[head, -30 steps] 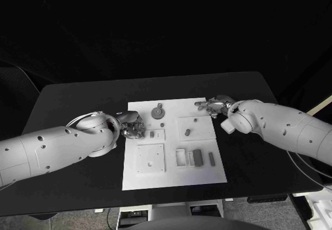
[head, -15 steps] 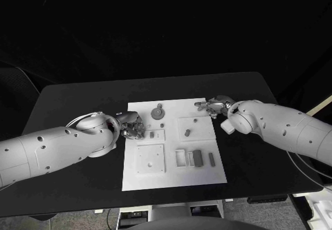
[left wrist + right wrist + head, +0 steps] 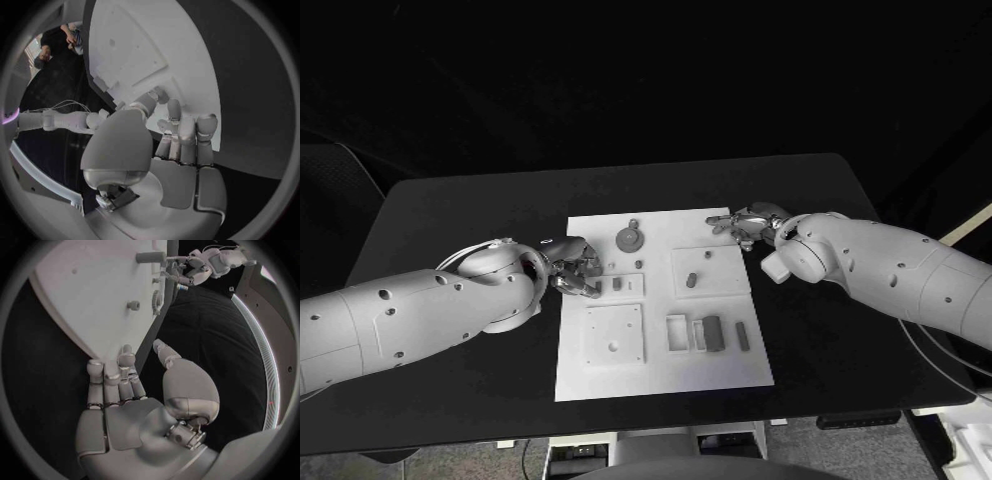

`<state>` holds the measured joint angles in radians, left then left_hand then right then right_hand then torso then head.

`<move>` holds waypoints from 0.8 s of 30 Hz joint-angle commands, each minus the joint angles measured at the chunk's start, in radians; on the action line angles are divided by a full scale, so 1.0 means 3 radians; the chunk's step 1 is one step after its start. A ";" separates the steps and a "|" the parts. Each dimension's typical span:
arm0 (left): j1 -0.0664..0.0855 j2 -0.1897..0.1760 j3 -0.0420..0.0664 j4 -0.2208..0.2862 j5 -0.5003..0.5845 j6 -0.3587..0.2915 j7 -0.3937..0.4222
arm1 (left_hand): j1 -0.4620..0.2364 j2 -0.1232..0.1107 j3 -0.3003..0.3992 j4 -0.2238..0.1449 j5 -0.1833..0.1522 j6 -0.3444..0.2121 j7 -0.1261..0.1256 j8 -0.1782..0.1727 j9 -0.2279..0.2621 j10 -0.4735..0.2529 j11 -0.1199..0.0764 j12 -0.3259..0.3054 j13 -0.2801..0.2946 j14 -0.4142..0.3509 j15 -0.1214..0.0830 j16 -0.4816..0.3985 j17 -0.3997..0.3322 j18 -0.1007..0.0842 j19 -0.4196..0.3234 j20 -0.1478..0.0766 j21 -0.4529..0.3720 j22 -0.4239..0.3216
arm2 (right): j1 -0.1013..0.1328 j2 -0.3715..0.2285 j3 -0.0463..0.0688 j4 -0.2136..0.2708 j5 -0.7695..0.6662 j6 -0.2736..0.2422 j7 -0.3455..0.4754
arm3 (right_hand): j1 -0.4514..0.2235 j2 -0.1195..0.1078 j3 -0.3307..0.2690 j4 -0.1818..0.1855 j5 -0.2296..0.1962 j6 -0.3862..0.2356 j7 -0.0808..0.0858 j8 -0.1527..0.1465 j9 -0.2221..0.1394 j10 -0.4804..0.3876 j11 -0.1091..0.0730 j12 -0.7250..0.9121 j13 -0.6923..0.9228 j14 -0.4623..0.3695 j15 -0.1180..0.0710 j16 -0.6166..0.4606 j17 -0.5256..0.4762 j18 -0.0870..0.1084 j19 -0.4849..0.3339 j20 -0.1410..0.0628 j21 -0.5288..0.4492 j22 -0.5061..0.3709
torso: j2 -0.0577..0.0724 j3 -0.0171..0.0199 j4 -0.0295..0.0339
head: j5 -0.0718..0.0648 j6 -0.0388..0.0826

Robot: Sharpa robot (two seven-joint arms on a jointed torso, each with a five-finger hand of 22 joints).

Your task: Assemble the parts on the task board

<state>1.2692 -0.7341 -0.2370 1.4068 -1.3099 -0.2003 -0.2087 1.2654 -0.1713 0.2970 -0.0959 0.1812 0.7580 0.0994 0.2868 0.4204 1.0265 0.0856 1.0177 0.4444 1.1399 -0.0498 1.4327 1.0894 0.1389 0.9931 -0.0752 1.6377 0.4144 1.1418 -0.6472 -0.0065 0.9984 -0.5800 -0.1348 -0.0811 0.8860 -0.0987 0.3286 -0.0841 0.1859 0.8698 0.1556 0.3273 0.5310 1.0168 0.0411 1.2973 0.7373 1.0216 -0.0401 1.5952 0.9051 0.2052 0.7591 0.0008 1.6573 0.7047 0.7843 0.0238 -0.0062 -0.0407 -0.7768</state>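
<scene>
Black table [image 3: 459,215] under everything. White rectangular task board [image 3: 661,372] at table centre, small grey parts on it: round disc part [image 3: 630,239] at 12 o'clock, slim bar part beside the trays at 4 o'clock, short peg [image 3: 691,277] on the square plate right of centre. Left silver hand [image 3: 574,268] at the board's 9 o'clock edge, fingers curled in, holding nothing visible. Right silver hand [image 3: 749,224] at the board's 2 o'clock corner, fingers loosely bent, apart, nothing held, fingertips [image 3: 127,349] by the board's edge.
</scene>
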 commanded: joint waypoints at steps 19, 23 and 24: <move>0.0002 -0.0175 0.0026 0.0054 0.0254 -0.0347 0.0452 | 0.0190 0.0025 0.0041 -0.0036 0.0032 0.0267 0.0132 0.0255 0.0091 -0.0050 -0.0001 0.0035 0.0006 -0.0053 -0.0006 -0.0027 -0.0022 0.0130 -0.0035 -0.0008 -0.0019 -0.0036 | -0.0022 -0.0006 -0.0006 0.0006 -0.0016 0.0020 0.0024 | -0.0042 0.0004 -0.0012 0.0013 0.0001 -0.0006 0.0018 -0.0021 -0.0006 -0.0017 0.0008 -0.0017 -0.0004 -0.0007 -0.0026 -0.0018 -0.0004 0.0091 0.0003 -0.0006 0.0420 -0.0005 | -0.0002 0.0003 0.0000 | 0.0015 0.0066; 0.0003 -0.0214 0.0037 0.0023 0.0376 -0.0420 0.0557 | 0.0296 0.0057 0.0210 -0.0026 0.0035 0.0467 0.0163 0.0321 0.0127 -0.0108 0.0024 -0.0061 -0.0051 -0.0094 0.0008 -0.0082 -0.0055 0.0115 -0.0075 0.0002 -0.0069 -0.0066 | -0.0022 -0.0011 -0.0006 0.0006 -0.0012 -0.0010 0.0048 | -0.0042 0.0004 -0.0011 0.0013 0.0001 -0.0006 0.0018 -0.0021 -0.0006 -0.0017 0.0008 -0.0017 -0.0004 -0.0008 -0.0025 -0.0018 -0.0004 0.0091 0.0003 -0.0006 0.0420 -0.0005 | -0.0004 0.0010 0.0002 | 0.0017 0.0087; 0.0003 -0.0216 0.0043 0.0007 0.0403 -0.0444 0.0582 | 0.0314 0.0062 0.0244 -0.0025 0.0036 0.0491 0.0165 0.0327 0.0131 -0.0105 0.0025 -0.0070 -0.0058 -0.0094 0.0010 -0.0087 -0.0059 0.0113 -0.0077 0.0002 -0.0074 -0.0070 | -0.0022 -0.0011 -0.0006 0.0005 -0.0009 -0.0019 0.0056 | -0.0042 0.0004 -0.0011 0.0013 0.0001 -0.0006 0.0018 -0.0021 -0.0006 -0.0017 0.0008 -0.0017 -0.0004 -0.0008 -0.0025 -0.0018 -0.0004 0.0091 0.0003 -0.0006 0.0420 -0.0005 | -0.0004 0.0011 0.0002 | 0.0018 0.0094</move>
<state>1.2691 -0.7992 -0.2263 1.4122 -1.2492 -0.2822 -0.1024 1.3537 -0.1522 0.3651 -0.1035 0.1865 0.8995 0.1464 0.3799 0.4591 0.9967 0.0911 0.9987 0.4285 1.1163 -0.0482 1.4095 1.0727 0.1357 0.9750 -0.0748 1.6196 0.3942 1.1392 -0.6497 -0.0064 0.9997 -0.5796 -0.1384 -0.0741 0.8860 -0.0986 0.3286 -0.0841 0.1859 0.8674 0.1545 0.3273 0.5302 1.0168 0.0411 1.2973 0.7374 1.0215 -0.0399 1.5952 0.9051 0.2051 0.7591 0.0008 1.6572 0.7048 0.7836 0.0254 -0.0058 -0.0359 -0.7533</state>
